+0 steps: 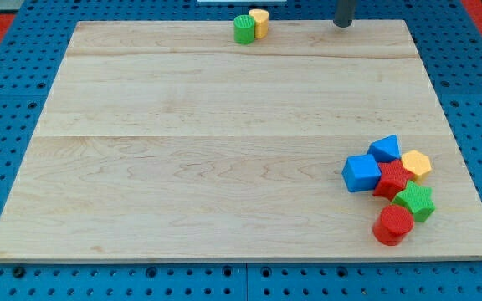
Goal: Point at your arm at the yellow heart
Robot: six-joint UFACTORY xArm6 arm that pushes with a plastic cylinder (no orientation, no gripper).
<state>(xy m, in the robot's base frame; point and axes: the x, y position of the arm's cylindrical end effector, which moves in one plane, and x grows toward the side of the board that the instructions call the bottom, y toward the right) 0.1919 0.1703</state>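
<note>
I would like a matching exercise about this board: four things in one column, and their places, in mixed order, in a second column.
Things:
1. my tip
2. yellow block
3. red cylinder
4. blue cube

Places:
A. lowest in the cluster at the view's right
B. touching the green block at the view's top edge
C. leftmost in that cluster
D. view's top, right of the top pair

Pairs: 1-D, 2-B, 3-A, 4-C

No readable text, labels or numbers anywhere in view.
</note>
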